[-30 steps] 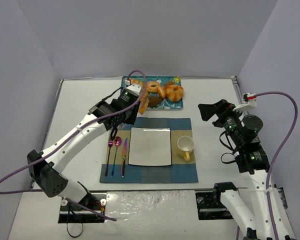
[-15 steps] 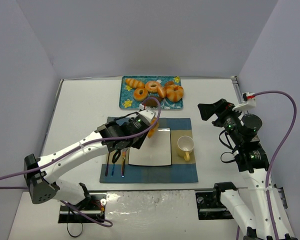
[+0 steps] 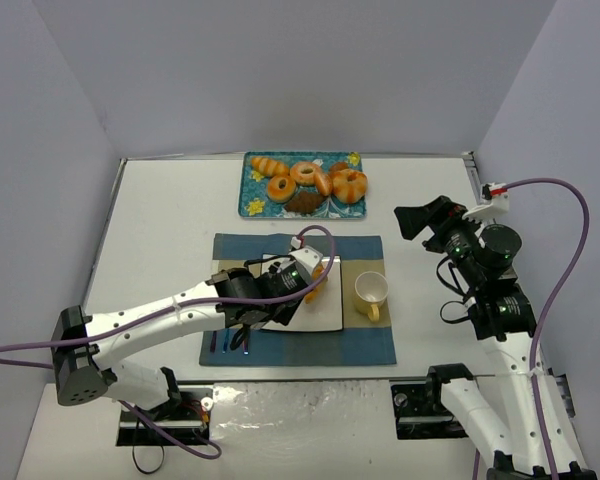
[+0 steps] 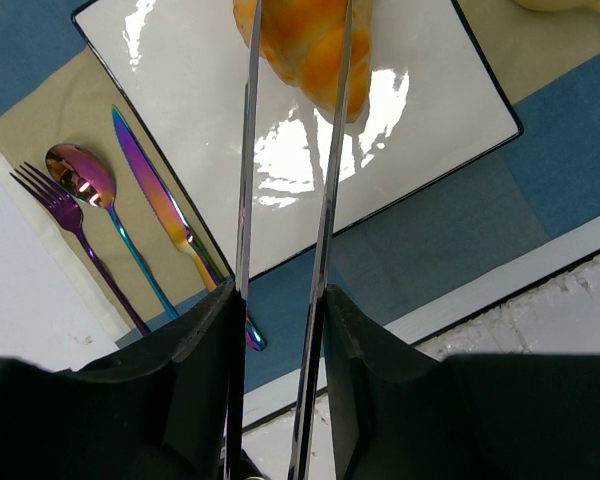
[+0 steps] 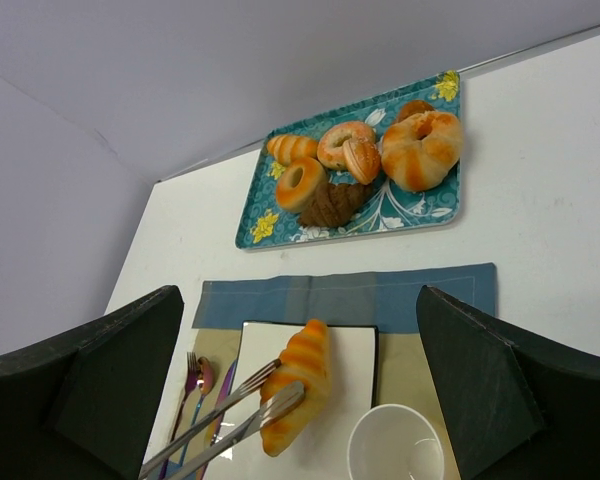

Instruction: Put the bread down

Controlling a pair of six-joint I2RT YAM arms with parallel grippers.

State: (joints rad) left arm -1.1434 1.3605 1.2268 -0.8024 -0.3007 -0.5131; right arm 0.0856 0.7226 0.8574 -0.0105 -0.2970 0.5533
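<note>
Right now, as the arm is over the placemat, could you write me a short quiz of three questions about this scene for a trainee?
1. True or false: the left hand is shut on the bread.
2. In the top view, what stands just right of the plate? A. fork B. mug C. donut
3. Fill in: ___ pieces of cutlery lie beside the plate, on the side away from the mug.
Key: 1 true; 2 B; 3 three.

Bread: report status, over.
Left gripper shut on the bread, over the white plate; touchdown not confirmed. Right gripper open, off to the side. Mug beside the plate, not in the way.
</note>
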